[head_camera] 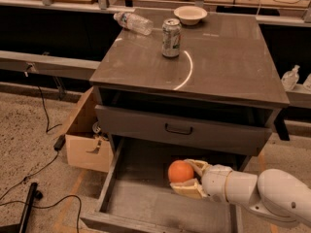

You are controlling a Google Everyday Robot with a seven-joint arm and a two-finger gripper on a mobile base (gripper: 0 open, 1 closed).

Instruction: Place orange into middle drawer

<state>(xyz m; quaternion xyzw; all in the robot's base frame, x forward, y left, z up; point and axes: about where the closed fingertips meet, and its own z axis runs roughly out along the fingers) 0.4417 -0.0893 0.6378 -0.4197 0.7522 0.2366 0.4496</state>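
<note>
The white arm's cream two-finger gripper (pixel 181 177) reaches in from the right, its fingers clamped above and below the smooth, round, bright orange fruit (pixel 180 171). The orange is held over the bare floor of the wide, shallow dark grey-brown middle drawer (pixel 138 198), which is pulled open below a grey drawer front with a small black handle (pixel 178 129). On the dark cabinet top (pixel 223 62) stand a soda can (pixel 171 38) and a pale round bowl (pixel 190 14), and a clear plastic bottle (pixel 133 22) lies there.
</note>
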